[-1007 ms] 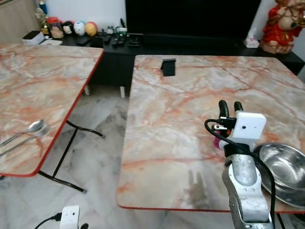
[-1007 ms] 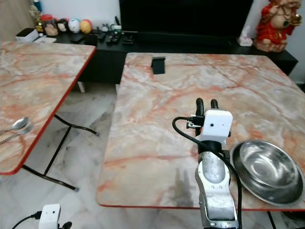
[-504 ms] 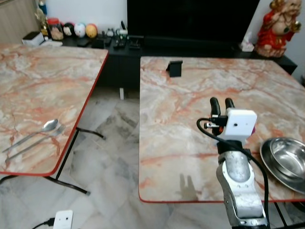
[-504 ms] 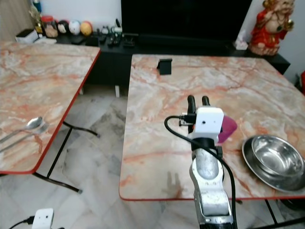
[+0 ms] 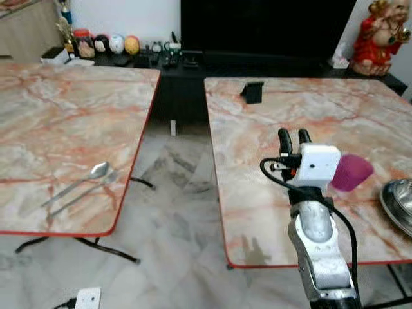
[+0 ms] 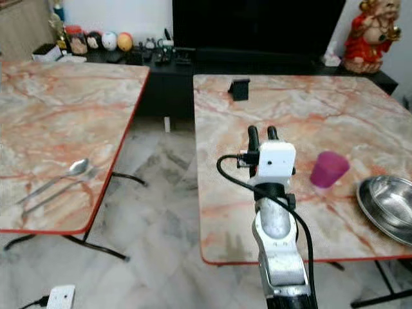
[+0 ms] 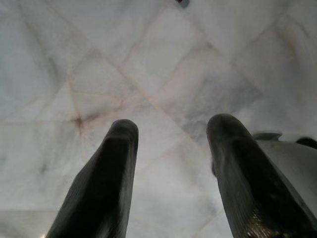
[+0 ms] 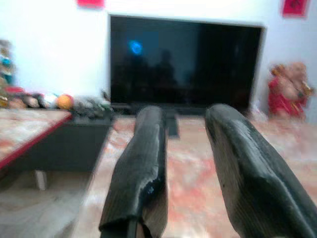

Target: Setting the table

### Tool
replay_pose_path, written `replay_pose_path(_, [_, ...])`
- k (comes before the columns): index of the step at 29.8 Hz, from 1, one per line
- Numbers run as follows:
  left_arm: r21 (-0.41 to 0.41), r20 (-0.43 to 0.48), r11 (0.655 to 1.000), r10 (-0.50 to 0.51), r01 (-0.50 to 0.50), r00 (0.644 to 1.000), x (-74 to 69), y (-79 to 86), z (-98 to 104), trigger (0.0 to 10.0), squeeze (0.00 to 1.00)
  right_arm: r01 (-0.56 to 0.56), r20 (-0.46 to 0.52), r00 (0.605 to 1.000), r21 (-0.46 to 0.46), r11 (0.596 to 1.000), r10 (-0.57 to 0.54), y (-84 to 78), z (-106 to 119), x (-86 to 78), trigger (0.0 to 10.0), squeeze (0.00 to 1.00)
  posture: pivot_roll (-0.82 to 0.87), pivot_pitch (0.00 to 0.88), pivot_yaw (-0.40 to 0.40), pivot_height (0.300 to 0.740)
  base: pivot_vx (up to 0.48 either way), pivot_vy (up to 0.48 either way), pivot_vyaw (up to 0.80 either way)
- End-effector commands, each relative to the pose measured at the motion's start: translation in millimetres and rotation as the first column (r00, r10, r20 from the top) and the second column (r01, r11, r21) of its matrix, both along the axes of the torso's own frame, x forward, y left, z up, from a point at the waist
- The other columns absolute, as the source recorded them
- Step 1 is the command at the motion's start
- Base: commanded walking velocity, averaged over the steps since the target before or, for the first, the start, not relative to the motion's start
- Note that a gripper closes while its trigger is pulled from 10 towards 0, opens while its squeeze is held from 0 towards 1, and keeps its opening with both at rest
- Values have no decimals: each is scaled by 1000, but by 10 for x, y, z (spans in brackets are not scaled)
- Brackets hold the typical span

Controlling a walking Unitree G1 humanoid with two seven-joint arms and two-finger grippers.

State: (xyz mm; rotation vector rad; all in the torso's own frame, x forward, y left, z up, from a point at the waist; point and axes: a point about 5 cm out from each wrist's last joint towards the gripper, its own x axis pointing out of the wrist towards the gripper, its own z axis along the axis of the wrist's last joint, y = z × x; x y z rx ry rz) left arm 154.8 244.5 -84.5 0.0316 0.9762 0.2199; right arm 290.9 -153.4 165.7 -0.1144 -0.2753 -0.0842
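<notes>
While right gripper point(image 6: 262, 133) jaws hang parted & empty, pink cup point(image 6: 329, 169) sits just rt.

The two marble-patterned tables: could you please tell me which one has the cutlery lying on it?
The left marble-patterned table: a silver spoon and second utensil lie near its front edge. The right table holds a purple cup and steel bowl.

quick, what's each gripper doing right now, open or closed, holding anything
Left gripper: open, empty, hanging over the floor.
Right gripper: open, empty, raised above the right table.
</notes>
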Motion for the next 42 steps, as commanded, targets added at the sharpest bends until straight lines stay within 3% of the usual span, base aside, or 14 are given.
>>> replay_pose_path(1, [4,-7,1000,5,-5,1000,-16,28,0,10000,0,-2,8,1000,-2,1000,2,9,26,20,10000,0,41,0,-24,740,0,319,0])
replay_pose_path(24, [2,4,1000,25,-26,1000,21,42,18,10000,0,-14,0,1000,-40,999,14,1,11,34,10000,0,39,0,-29,740,0,324,0])
replay_pose_path(42, [8,-8,999,47,-47,999,-12,178,44,10000,0,-27,7,1000,-55,998,27,19,18,38,10000,0,40,0,-29,740,0,313,750])
